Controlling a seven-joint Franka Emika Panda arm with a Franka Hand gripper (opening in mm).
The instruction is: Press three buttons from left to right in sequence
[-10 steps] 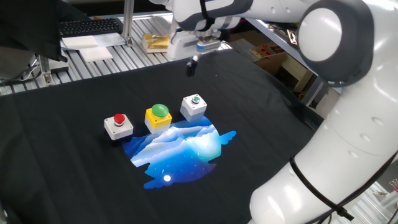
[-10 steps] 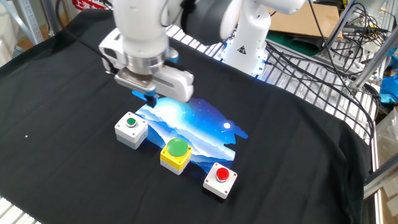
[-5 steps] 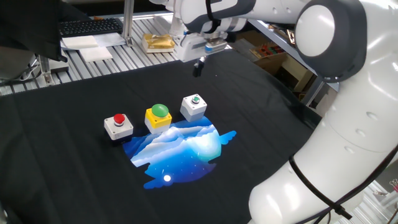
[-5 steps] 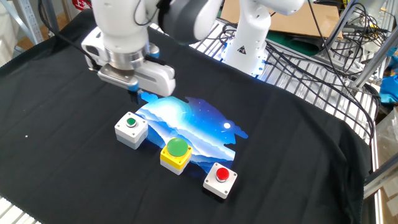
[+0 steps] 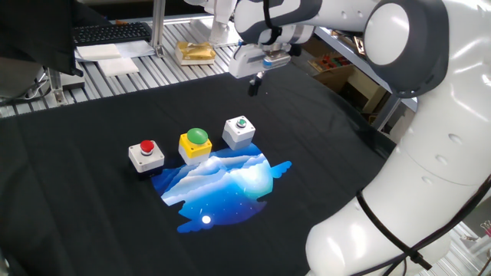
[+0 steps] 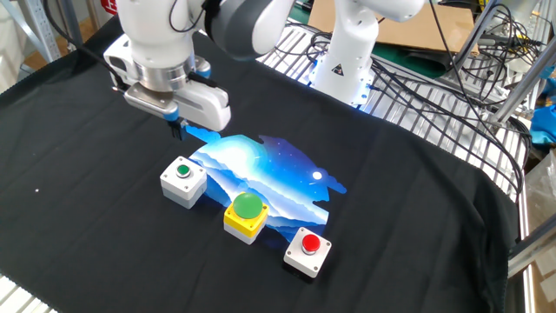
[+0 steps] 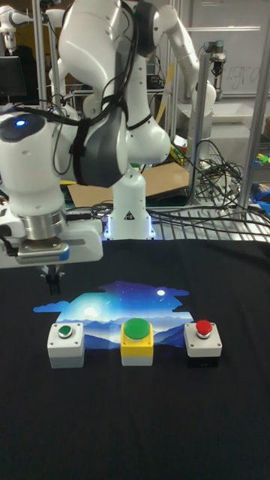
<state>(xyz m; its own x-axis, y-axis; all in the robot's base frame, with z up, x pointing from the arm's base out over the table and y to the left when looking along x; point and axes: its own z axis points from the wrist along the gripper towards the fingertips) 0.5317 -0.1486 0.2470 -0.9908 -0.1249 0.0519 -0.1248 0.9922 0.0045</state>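
You've got three buttons in a row at lower centre of the tall view: green cap, green dome, red cap. Claw hangs behind the green cap, off it; can't tell its gap.

Three buttons sit in a row on the cloth, just beside the printed patch. My gripper hangs above the cloth, beyond the row's end box.
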